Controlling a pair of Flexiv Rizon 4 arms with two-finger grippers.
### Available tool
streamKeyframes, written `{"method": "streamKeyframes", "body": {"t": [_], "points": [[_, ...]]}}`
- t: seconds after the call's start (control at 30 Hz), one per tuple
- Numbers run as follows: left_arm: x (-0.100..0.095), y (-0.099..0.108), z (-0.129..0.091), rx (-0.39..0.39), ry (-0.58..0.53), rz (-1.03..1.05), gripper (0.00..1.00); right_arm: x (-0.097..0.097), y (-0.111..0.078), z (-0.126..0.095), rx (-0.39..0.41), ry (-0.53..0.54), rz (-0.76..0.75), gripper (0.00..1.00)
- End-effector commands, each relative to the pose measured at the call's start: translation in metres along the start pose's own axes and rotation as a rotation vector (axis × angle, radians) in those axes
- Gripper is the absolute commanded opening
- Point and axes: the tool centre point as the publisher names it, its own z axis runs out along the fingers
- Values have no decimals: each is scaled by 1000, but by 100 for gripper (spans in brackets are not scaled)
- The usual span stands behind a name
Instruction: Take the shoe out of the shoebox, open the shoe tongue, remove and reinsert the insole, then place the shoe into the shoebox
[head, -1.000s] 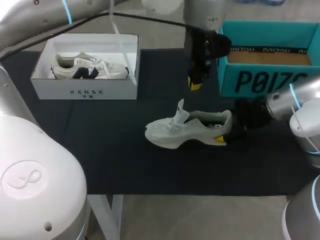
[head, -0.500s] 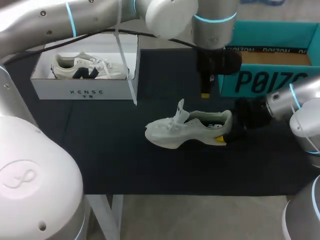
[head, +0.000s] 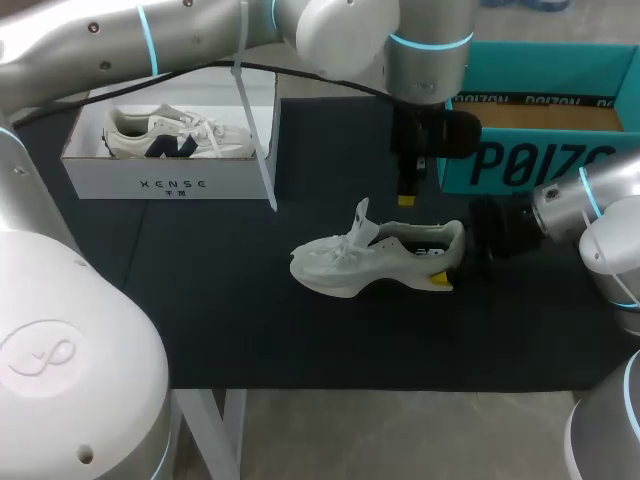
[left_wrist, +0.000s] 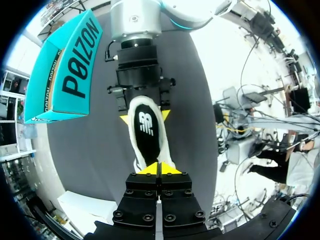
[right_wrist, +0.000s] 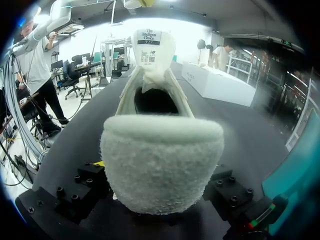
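My left gripper (left_wrist: 159, 169) hung above the white sneaker (head: 375, 258), with its two yellow tips pressed together and nothing between them. My right gripper (head: 454, 260) clamped the heel of the sneaker from both sides. The sneaker stood on its sole on the black mat (head: 200, 300), with its tongue (head: 360, 220) lifted up, near the teal shoebox (head: 530, 165). A white box (head: 170, 185) with another sneaker (head: 170, 135) stood well apart, on my left side.

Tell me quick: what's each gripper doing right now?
Left gripper: closed, holding nothing.
Right gripper: closed on the shoe, at its heel.
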Motion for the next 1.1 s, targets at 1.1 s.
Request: {"method": "streamKeyframes", "body": {"t": [1.1], "points": [[-16, -34, 113, 71, -37, -7, 0, 0, -3, 3, 2, -2, -1, 0]]}}
